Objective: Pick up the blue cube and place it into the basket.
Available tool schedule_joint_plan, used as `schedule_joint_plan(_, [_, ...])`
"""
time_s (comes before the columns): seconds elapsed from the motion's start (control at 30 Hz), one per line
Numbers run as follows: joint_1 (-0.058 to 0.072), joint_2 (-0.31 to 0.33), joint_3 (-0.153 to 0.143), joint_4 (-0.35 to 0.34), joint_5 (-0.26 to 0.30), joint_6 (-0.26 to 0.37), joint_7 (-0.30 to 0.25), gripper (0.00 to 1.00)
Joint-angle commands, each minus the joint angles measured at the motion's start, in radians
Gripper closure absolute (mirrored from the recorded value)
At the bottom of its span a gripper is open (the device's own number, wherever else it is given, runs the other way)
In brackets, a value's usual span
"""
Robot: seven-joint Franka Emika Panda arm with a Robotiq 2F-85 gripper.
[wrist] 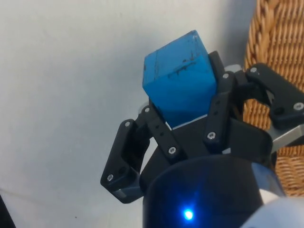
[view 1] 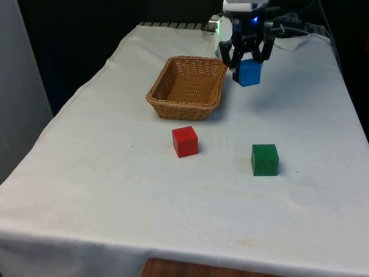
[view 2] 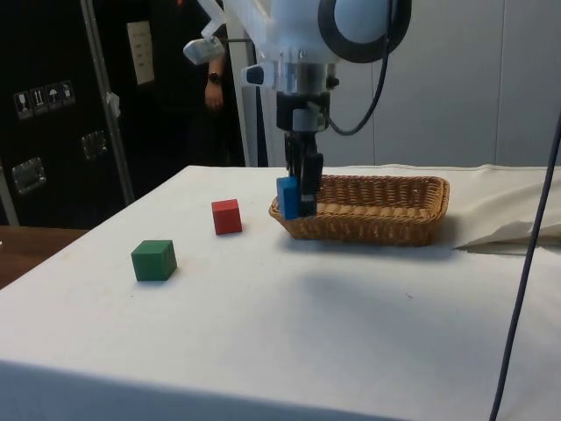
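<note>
In the front view, the basket [view 1: 188,88] sits upper centre on the bench [view 1: 115,190]. Just right of it, above the bench, hangs the end effector [view 1: 248,60] with its held cube [view 1: 249,73]. Two more cubes [view 1: 185,141] [view 1: 264,160] lie side by side at mid-frame, below them.

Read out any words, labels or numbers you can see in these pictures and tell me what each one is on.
No text can be read.
Dark cabinet: small light labels with pictograms, too small to read.
Dark cabinet: a pale sheet, its print too blurred to read.
Blue cube in the gripper: dark scuffs, no lettering.
Red cube, green cube, basket: no markings.
</note>
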Motion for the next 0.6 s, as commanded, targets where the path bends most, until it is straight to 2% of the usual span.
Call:
schedule_joint_plan(0.0, [-0.002, -0.015, -0.003, -0.007, 0.008, -0.010, -0.011, 0.99])
schedule_joint_plan(0.2, [-0.002, -0.041, -0.023, -0.019, 0.000, -0.026, -0.018, 0.99])
schedule_joint_plan(0.47, [-0.006, -0.083, -0.057, -0.038, 0.003, -0.058, -0.055, 0.99])
schedule_joint_plan(0.5, [-0.004, -0.073, -0.053, -0.031, 0.000, -0.052, -0.046, 0.99])
schedule_joint_plan(0.57, [-0.007, -0.090, -0.066, -0.042, 0.002, -0.062, -0.064, 0.99])
